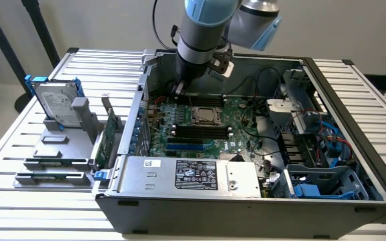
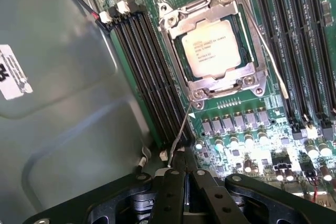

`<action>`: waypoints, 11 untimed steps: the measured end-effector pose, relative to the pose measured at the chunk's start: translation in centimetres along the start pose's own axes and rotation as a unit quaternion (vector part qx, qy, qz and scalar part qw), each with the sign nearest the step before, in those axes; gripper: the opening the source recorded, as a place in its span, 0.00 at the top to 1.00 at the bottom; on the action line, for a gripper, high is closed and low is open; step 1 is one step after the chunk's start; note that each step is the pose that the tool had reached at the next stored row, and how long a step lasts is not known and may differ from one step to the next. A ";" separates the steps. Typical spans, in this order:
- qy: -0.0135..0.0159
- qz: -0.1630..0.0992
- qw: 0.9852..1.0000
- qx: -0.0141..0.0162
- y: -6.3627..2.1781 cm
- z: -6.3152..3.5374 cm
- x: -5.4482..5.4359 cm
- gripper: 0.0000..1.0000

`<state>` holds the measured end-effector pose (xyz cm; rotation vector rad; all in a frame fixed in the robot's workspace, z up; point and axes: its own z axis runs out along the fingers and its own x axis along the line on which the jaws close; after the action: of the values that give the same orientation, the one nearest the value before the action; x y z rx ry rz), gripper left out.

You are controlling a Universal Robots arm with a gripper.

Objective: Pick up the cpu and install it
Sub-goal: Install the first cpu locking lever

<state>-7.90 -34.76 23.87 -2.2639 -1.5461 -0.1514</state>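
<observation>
Bench (image 1: 5, 165): slatted metal, carries open computer case (image 1: 200, 211).
cpu (image 2: 214, 48): seated in motherboard socket (image 2: 207, 85).
gripper (image 2: 180, 167): fingers together, near socket's far side.

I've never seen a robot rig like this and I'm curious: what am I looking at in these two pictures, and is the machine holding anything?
The grey-and-blue tube is a robot arm reaching into an open computer case on a slatted table. One picture comes from a camera off the arm; the other from a camera on its wrist, looking past the black end effector at the green motherboard. The cpu, the small silver square, sits in its socket under a metal frame. The end effector's fingers are shut, tips at the socket's thin wire lever; it carries no chip. Beside the case a hard drive stands in a grey holder.
</observation>
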 end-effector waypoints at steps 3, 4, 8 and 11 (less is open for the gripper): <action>0.000 0.000 1.000 0.000 0.59 -0.14 0.3 0.89; 0.000 0.000 1.000 0.000 0.80 -0.17 0.3 0.89; 0.000 0.000 1.000 0.000 1.72 -0.30 0.7 0.89; 0.000 0.000 1.000 0.000 2.45 -0.41 1.0 0.89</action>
<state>-5.22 -34.79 23.92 -2.2643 -1.5452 -0.1515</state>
